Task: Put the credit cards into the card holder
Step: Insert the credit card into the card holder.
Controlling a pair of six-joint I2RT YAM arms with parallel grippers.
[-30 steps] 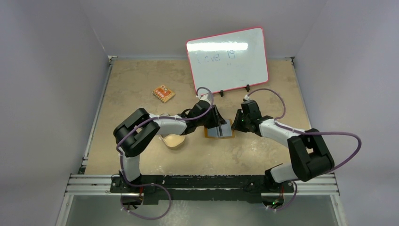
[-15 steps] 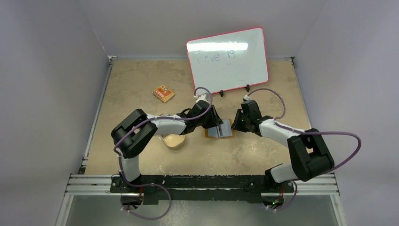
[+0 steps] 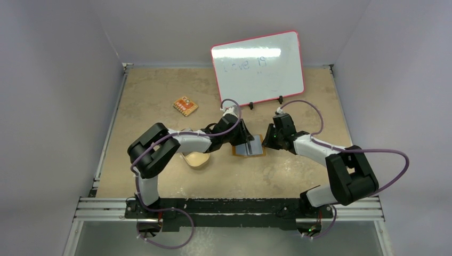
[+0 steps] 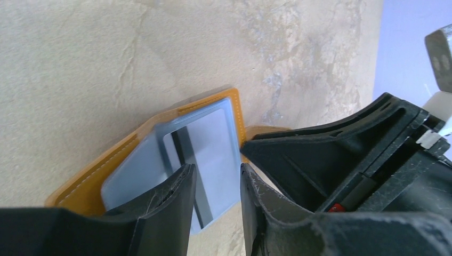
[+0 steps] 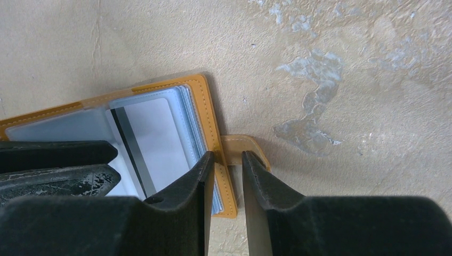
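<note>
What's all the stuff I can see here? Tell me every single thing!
Red-framed whiteboard: one, white, standing at the table's back.
Mottled stone-look table: one, tan, under everything.
Patterned flat piece: one, orange with pale marks, back left.
Oval dish: one, tan, beside the left arm.
Leather-like card holder: one, orange, pale blue-grey inside, lying open at the centre.
Striped card: one visible, grey-silver with a dark stripe, on the holder's open inside.
Left gripper: one, black, over the card.
Right gripper: one, black, at the holder's tab edge.
</note>
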